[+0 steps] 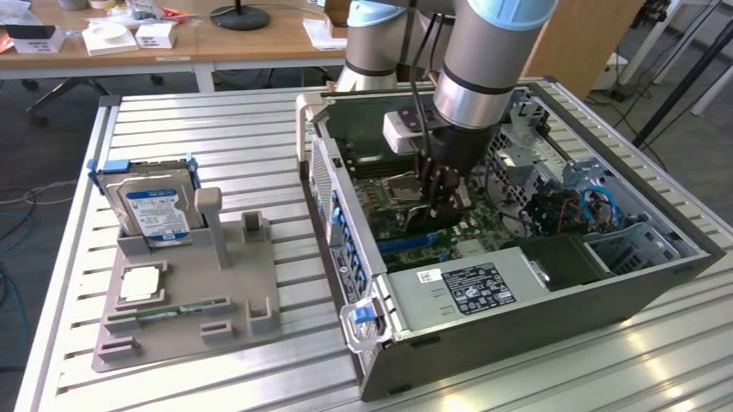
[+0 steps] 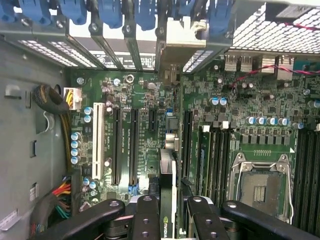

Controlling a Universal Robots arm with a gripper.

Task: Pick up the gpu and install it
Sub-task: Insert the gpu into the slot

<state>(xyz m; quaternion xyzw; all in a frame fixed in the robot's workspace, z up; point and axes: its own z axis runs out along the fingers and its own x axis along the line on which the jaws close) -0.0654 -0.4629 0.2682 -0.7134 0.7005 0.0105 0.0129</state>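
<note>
My gripper (image 1: 445,187) reaches down into the open computer case (image 1: 516,343), above the green motherboard (image 1: 401,225). It is shut on the gpu (image 2: 167,170), a thin dark card seen edge-on between the black fingers (image 2: 146,215), with a logo on its edge. The card hangs just over the motherboard (image 2: 150,100), beside the long black expansion slots (image 2: 117,145). In the exterior view the gpu (image 1: 427,215) shows as a dark slab below the gripper, partly hidden by the arm.
The case's walls close in the gripper; blue slot latches (image 2: 110,12) and a metal bracket (image 2: 177,45) line the rear. Nearby are a CPU socket (image 2: 260,192), a power supply (image 1: 469,287), and a grey holder (image 1: 218,322) with a hard drive (image 1: 154,210) and memory stick (image 1: 184,307).
</note>
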